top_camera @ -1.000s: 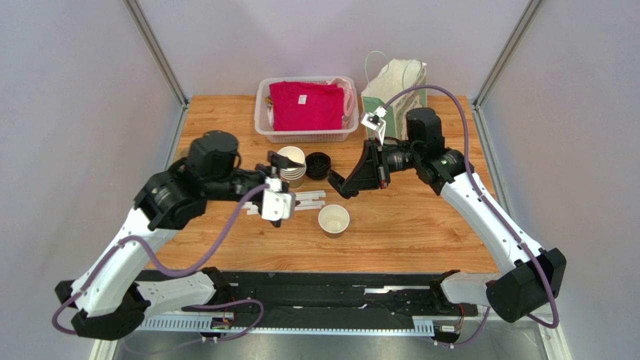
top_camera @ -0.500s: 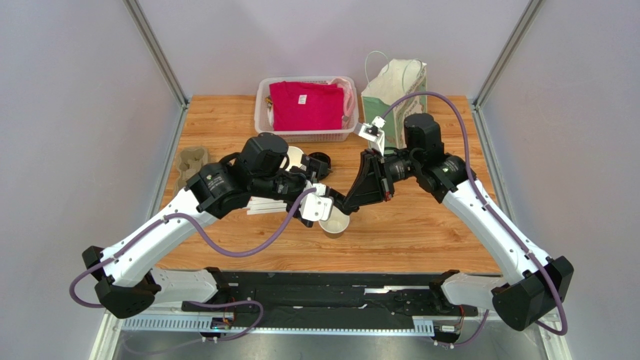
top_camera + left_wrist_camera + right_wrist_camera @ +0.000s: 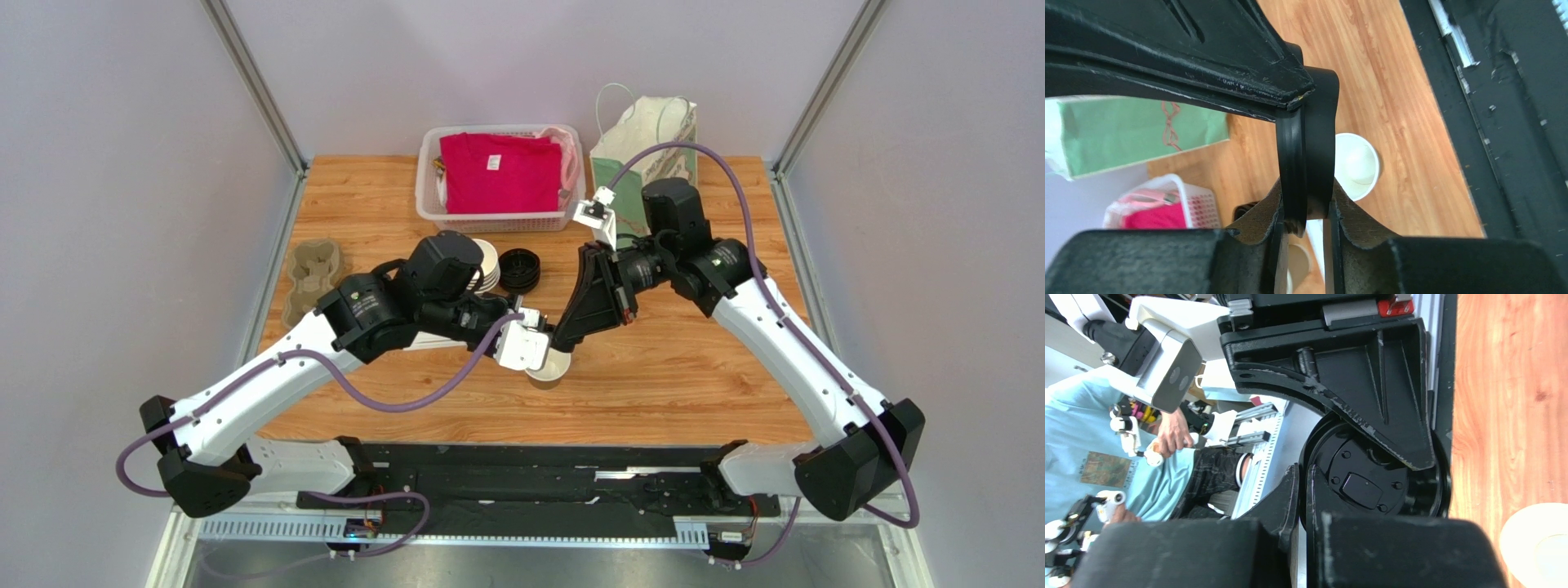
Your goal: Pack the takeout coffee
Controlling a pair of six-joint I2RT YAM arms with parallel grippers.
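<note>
Now seemingly mid-handover over paper cup (image 3: 1357, 165): black lid (image 3: 1315, 147) pinched in right hand (image 3: 1303, 478), clamped in left hand (image 3: 1306, 205) too; next, release right, seat lid.

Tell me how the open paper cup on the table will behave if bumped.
The cup looks empty and thin-walled, so it is probably light and easily slid or tipped. With the lid not on it yet, its open rim would likely dent under a squeeze.
</note>
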